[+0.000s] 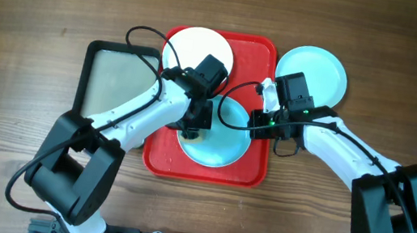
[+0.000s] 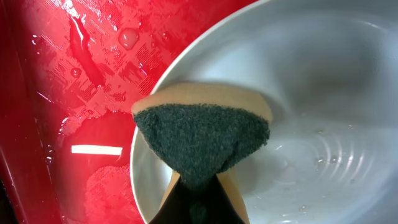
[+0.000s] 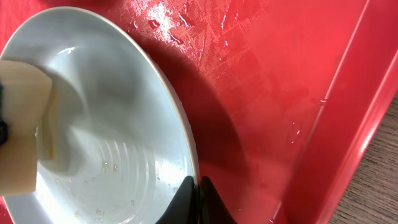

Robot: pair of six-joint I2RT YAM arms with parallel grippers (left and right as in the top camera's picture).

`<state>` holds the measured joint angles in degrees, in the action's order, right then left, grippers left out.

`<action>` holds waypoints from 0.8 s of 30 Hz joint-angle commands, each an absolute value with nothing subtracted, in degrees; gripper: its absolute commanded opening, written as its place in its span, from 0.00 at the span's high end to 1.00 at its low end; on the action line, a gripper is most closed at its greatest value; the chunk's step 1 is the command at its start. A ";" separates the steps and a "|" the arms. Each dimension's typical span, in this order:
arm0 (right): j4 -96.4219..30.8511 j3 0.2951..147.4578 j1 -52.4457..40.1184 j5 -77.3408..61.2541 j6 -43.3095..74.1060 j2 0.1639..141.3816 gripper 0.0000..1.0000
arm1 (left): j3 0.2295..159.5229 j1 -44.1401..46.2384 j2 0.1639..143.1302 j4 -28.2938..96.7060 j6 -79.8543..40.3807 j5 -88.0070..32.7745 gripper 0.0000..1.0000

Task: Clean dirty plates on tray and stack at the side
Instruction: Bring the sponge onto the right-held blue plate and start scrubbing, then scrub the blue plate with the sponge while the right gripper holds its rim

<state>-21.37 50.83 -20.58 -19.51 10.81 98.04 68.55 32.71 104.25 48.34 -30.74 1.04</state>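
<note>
A pale turquoise plate [image 1: 218, 138] lies on the red tray [image 1: 254, 168], wet inside. My left gripper [image 1: 194, 123] is shut on a sponge [image 2: 202, 137] with a dark green scouring face and presses it against the plate's left inner rim [image 2: 311, 93]. My right gripper [image 3: 196, 205] is shut on the plate's right rim [image 3: 124, 124], one finger inside and one outside. A white plate [image 1: 194, 47] sits at the tray's far left corner. A second turquoise plate [image 1: 321, 73] rests on the table right of the tray.
A black-rimmed grey-green tray [image 1: 119, 83] lies left of the red tray. Water drops cover the red tray's floor [image 2: 93, 68], which also shows in the right wrist view [image 3: 273, 81]. Wooden table [image 1: 27, 9] surrounds everything.
</note>
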 commanded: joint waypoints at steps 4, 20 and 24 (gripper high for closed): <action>-21.47 52.23 -20.82 -20.69 10.46 98.56 0.96 | 66.96 32.77 108.75 46.89 -30.57 2.28 0.96; -21.43 52.23 -20.82 -29.71 6.07 98.56 0.96 | 64.49 35.77 113.49 32.08 -30.46 -27.86 0.96; -21.45 52.23 -20.82 -29.69 6.09 98.56 0.96 | 65.80 34.28 109.89 31.53 -30.24 -31.05 0.96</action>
<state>-22.20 50.81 -19.62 -22.61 7.29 98.37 66.32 34.76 110.69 31.40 -30.74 -26.46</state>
